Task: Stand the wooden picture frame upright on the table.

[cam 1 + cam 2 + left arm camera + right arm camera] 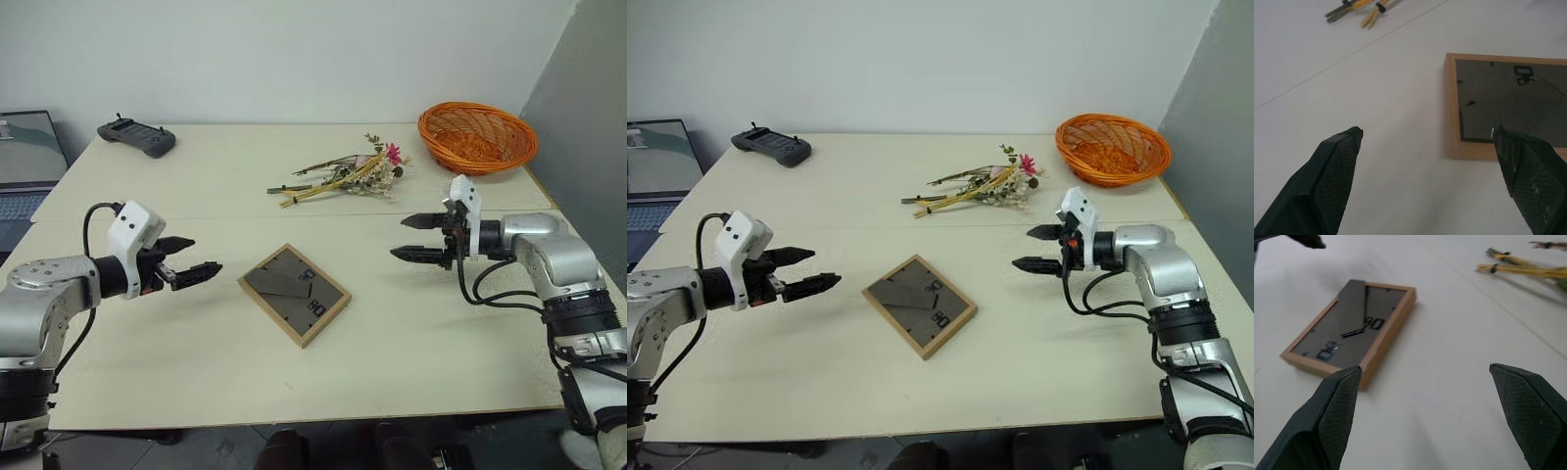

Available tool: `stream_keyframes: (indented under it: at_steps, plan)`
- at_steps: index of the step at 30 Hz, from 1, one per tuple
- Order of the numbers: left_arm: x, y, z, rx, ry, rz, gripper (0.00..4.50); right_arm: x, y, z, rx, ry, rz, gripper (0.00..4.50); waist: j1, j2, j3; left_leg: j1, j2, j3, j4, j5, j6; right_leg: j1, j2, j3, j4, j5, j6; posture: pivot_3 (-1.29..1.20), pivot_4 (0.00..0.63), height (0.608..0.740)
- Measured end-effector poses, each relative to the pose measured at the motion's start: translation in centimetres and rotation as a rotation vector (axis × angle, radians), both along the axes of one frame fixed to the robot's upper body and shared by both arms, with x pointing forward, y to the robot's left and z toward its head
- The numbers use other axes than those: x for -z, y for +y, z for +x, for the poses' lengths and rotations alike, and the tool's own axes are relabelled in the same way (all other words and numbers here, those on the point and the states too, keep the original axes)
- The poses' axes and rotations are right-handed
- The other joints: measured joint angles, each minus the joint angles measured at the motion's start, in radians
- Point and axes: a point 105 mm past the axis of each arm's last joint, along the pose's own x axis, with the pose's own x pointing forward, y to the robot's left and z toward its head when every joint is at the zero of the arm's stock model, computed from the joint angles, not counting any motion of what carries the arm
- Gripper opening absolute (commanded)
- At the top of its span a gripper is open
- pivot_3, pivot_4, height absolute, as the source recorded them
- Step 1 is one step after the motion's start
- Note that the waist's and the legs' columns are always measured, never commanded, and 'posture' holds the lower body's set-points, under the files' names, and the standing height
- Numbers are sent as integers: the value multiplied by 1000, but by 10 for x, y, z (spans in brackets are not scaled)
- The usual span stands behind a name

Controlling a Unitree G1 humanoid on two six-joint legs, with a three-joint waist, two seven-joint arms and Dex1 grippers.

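Observation:
The wooden picture frame (294,294) lies flat and face down in the middle of the cream table (196,372), its dark back with the folded stand and black markings turned up. It also appears in the left wrist view (1503,105) and the right wrist view (1352,328). My left gripper (193,258) hovers open to the left of the frame, its fingers pointing at it with nothing between them. On the frame's right, my right gripper (411,238) hangs open too, aimed left toward the frame and apart from it.
A bunch of dried flowers (348,176) lies behind the frame. An orange wicker basket (477,135) stands at the back right corner. A dark handheld controller (136,136) rests at the back left, and a laptop (24,162) sits beyond the table's left edge.

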Motion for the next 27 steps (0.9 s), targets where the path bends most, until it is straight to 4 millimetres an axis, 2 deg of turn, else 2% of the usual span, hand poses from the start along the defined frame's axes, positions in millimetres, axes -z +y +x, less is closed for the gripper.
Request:
stream_keyframes:
  at_steps: [4, 10, 12, 15, 21, 27]
  plan:
    - [6, 0, 0, -7, 12, 21, 4500, 9, 3, 4, -1, 19, -22, 4444, -2, 0, 0, -1, 0, 0, 0, 0, 0, -2, 0, 0, 1, 0, 0, 0, 150, 740]
    - [7, 0, 3, -37, -6, 16, 4500, 9, 12, 10, -9, -4, -14, 4444, -3, 0, 0, -1, 0, 0, 0, 0, 0, -2, 0, 1, 1, 0, 0, 0, 150, 740]
    - [7, 1, 4, -35, -15, 24, 4500, 13, 15, 11, -10, 7, -10, 4078, -3, 0, 0, -1, 0, 0, 0, 0, 0, -2, 0, 0, 1, 0, 0, 0, 150, 740]
    - [5, 0, 4, -28, -28, 31, 4073, 19, 23, 15, -14, 22, -3, 3489, -3, 0, 0, -1, 0, 0, 0, 0, 0, -2, 0, 1, 1, 0, 0, 0, 150, 740]
    - [8, -1, 2, -2, -24, 26, 2781, 33, 31, 24, -8, -7, -56, 2068, -3, 0, 0, -1, 0, 1, 0, 0, 0, -2, 0, 1, 1, 0, 0, 0, 150, 740]
    - [30, 0, -7, 7, 25, 72, 1487, 41, 43, 28, -24, -53, -90, 618, -5, 0, 0, -1, 0, 1, 0, 0, 0, -3, 0, 1, 1, 0, 0, 0, 150, 740]
